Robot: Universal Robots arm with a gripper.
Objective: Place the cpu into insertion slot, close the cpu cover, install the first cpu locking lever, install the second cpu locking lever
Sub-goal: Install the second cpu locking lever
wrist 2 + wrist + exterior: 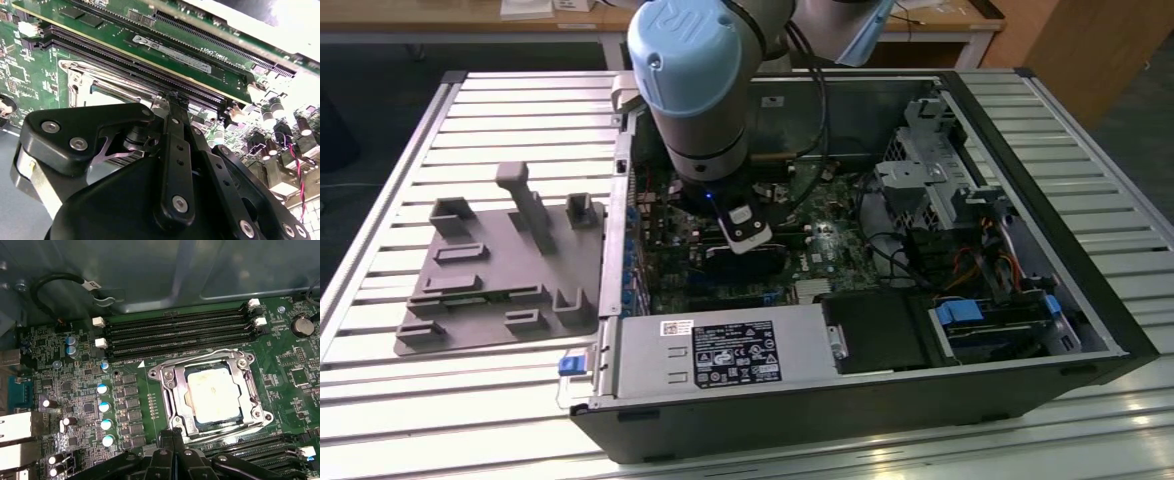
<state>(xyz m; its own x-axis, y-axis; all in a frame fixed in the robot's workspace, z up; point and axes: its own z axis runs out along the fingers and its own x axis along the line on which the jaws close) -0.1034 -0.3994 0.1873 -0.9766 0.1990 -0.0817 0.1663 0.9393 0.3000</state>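
Open computer case on a slatted table, arm reaching inside

In the exterior view the case (881, 330) lies on the table (494, 100), a fixture tray (500, 270) beside it toward the exterior view's left, and the gripper (744, 245) is down inside over the motherboard (821, 250). In the first wrist view the cpu (215, 392) sits in the socket under the cover (167, 385), between memory slots (175, 332); the gripper's fingertips meet at the cover's edge.

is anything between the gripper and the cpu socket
Nothing visible. In the first wrist view the gripper sits right at the edge of the cpu cover, which lies closed around the cpu; only bare frame lies between them.
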